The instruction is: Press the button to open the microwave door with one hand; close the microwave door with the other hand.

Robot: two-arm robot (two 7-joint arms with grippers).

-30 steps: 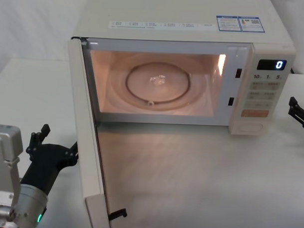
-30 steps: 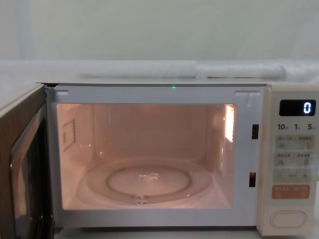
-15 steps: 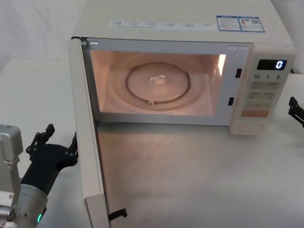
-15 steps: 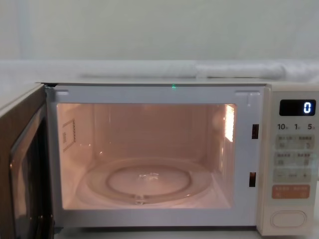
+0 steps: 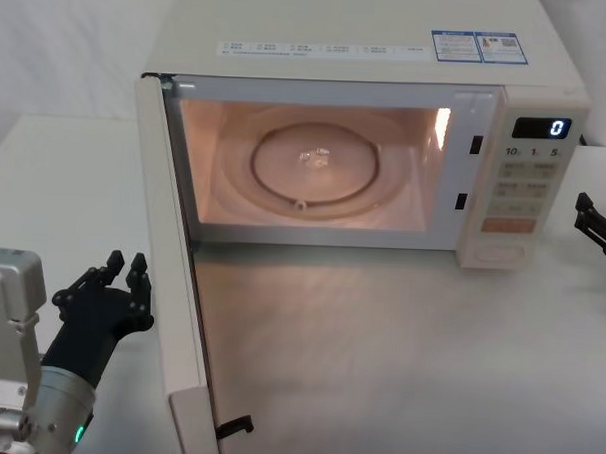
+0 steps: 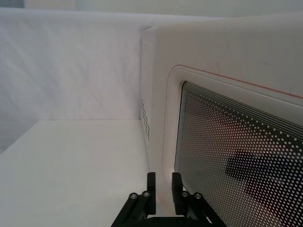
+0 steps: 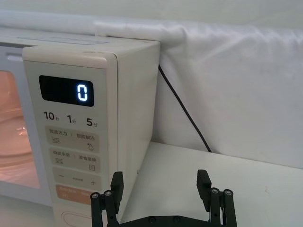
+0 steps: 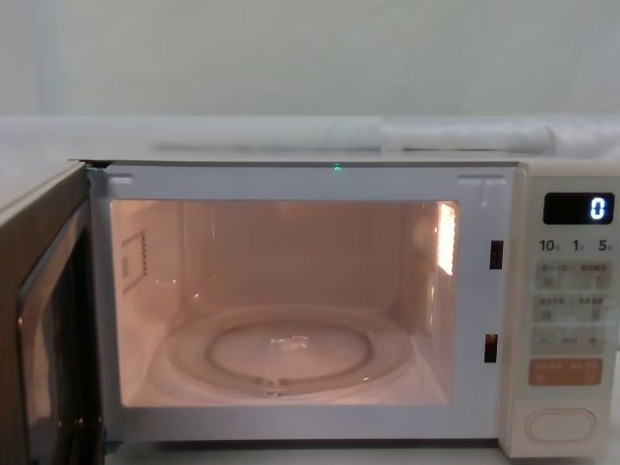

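I hold the left claw [image 5: 122, 273], nearly closed, at 9 o'clock of the open microwave door [image 5: 177, 282]; pushing near the hinge could skid it. Right claw [image 7: 161, 182] open, idle.

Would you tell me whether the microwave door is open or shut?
Open: the microwave door swings out toward the robot's left, exposing the lit cavity and glass turntable.

We see a white table [image 5: 66, 179] under a white cloth [image 7: 236, 75] that hangs as a backdrop behind it, creased and bunched into a long fold along its top edge. A black cable [image 7: 182, 106] runs down across the cloth to the tabletop. The lighting is soft and even, without hard shadows.
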